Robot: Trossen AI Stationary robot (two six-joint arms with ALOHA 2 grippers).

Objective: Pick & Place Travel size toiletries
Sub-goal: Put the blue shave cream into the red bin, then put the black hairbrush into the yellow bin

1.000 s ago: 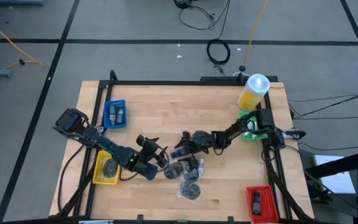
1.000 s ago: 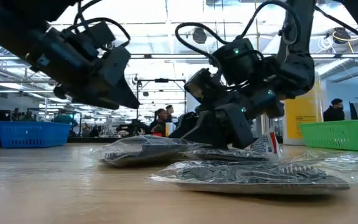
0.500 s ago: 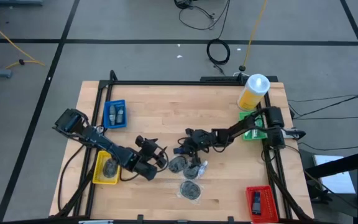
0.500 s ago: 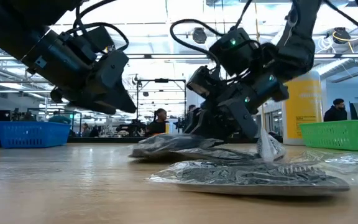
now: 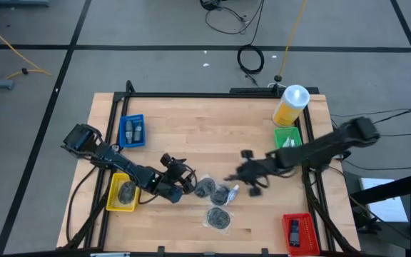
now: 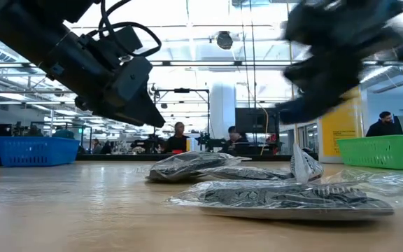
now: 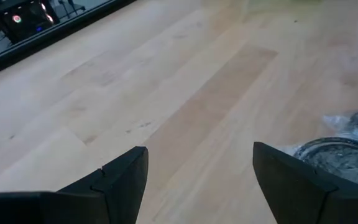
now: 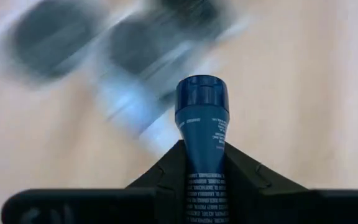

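Observation:
My right gripper is shut on a travel size toiletry, a dark blue tube with white print and a blue cap. In the high view this gripper hangs blurred over mid-table, just right of three round dark bundles in clear bags. My left gripper stands open a little above the wood, left of the bundles, with nothing between its fingers. Two more small toiletries lie in the blue bin at the far left. My right gripper pinches the tube's printed body between its two fingers. The tube lies along the fingers, and its cap end sticks out past their tips. The low view shows the gripper well above the table, so the tube is lifted clear.
A yellow bin with a bagged bundle sits near the left edge. At the right stand a green bin, a yellow bottle and a red bin holding a black gadget. Bare wood lies between the bundles and the far edge.
My right gripper was down among the bagged bundles. It has risen off the table and drawn back toward the right edge, fast enough to blur, with the tube between its fingers. One bundle slid a little as it left.

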